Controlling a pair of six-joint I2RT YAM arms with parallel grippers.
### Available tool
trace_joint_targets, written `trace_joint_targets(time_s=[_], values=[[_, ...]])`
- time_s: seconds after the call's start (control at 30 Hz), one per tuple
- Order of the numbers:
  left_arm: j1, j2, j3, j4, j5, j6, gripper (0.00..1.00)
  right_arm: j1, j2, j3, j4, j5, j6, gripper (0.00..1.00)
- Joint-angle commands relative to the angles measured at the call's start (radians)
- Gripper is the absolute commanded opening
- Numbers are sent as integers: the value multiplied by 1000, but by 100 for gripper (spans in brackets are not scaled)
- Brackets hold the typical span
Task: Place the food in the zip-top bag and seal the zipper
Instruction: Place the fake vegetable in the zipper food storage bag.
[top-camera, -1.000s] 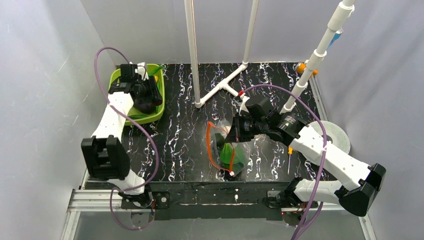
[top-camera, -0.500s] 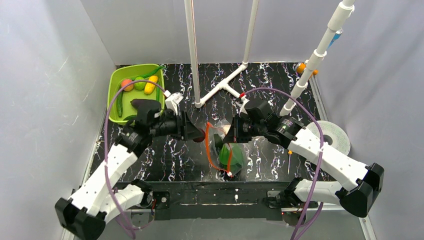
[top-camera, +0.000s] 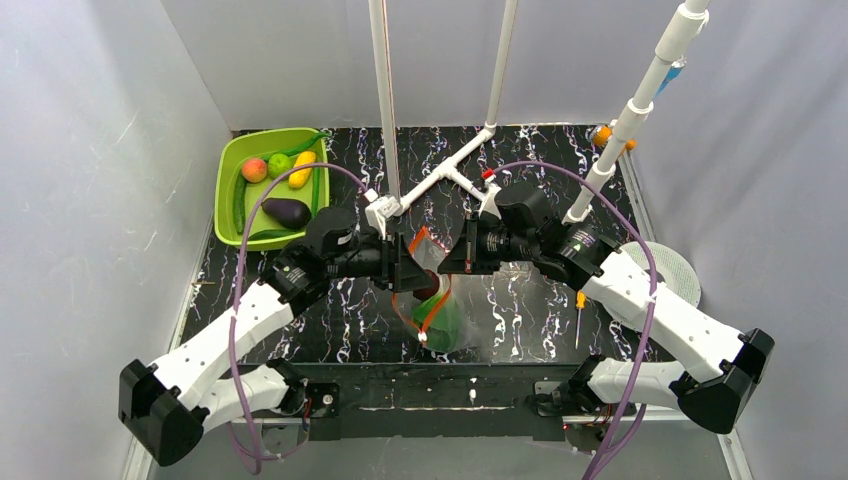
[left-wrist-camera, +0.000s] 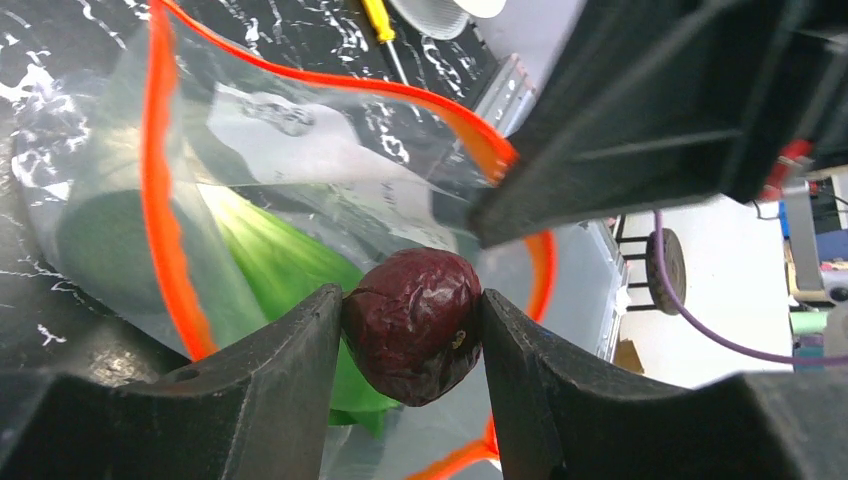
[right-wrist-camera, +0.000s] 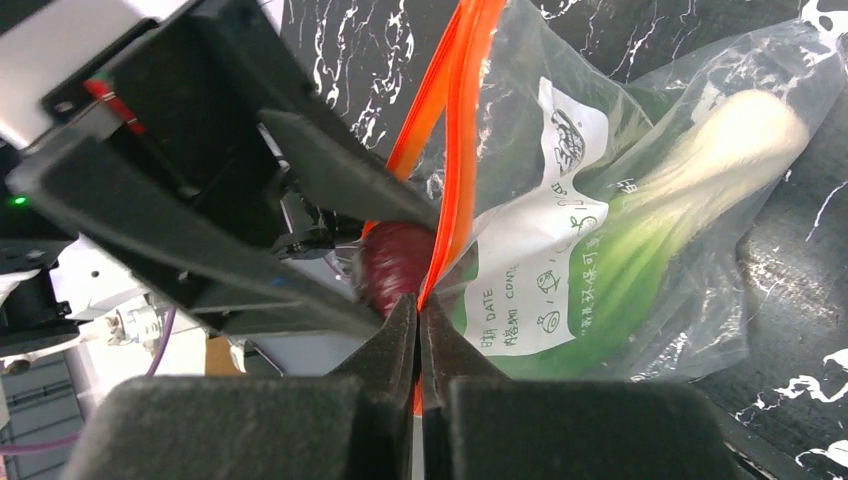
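The clear zip-top bag (top-camera: 440, 300) hangs open mid-table with the white-stalked leafy green (right-wrist-camera: 650, 215) inside. My right gripper (top-camera: 452, 262) is shut on the bag's red-orange zipper strip (right-wrist-camera: 445, 200) and holds the mouth up. My left gripper (top-camera: 412, 272) is shut on a wrinkled dark red fruit (left-wrist-camera: 412, 325) at the open mouth, just above the leafy green (left-wrist-camera: 270, 270). The eggplant (top-camera: 286, 212), lime-green fruit (top-camera: 279, 165), yellow piece (top-camera: 301, 170), red-orange fruit (top-camera: 254, 170) and green pods (top-camera: 240, 205) lie in the green tray (top-camera: 228, 165).
A white pipe frame (top-camera: 440, 170) stands behind the bag. A yellow-handled screwdriver (top-camera: 579, 315) and a white tape roll (top-camera: 668, 272) lie at the right.
My left arm swung from the green tray to the bag's mouth carrying the dark red fruit. The right gripper lifted the bag's mouth a little and shifted it left.
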Motion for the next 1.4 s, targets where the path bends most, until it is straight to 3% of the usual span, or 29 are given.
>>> trace_joint_targets(time_s=[0.0,0.23,0.43,0.47,0.5,0.53,0.77,0.97,1.17,1.37], values=[[-4,38,49,26,-39,16,41,-4,-34,43,64,-36,24,1],[-30,132,49,75,-11,-11,45,-4,-62,17,75,-23,34,1],[-43,161,33,120,-28,-38,55,-3,-78,-2,78,-9,34,1],[-43,164,36,121,-31,-40,66,-4,-80,-5,78,-7,34,1],[-42,169,39,123,-30,-40,95,-4,-82,-6,78,-7,33,1],[-45,171,43,124,-30,-39,98,-4,-85,-8,78,-5,34,1],[-46,154,64,89,-50,-11,98,-8,-105,-23,71,12,28,1],[-47,84,108,-87,-154,117,98,-13,-113,-30,57,24,14,1],[-46,-46,153,-280,-419,255,98,-16,-121,-51,43,44,-2,1],[-46,-193,136,-353,-781,306,98,-17,-121,-72,38,48,-18,1]])
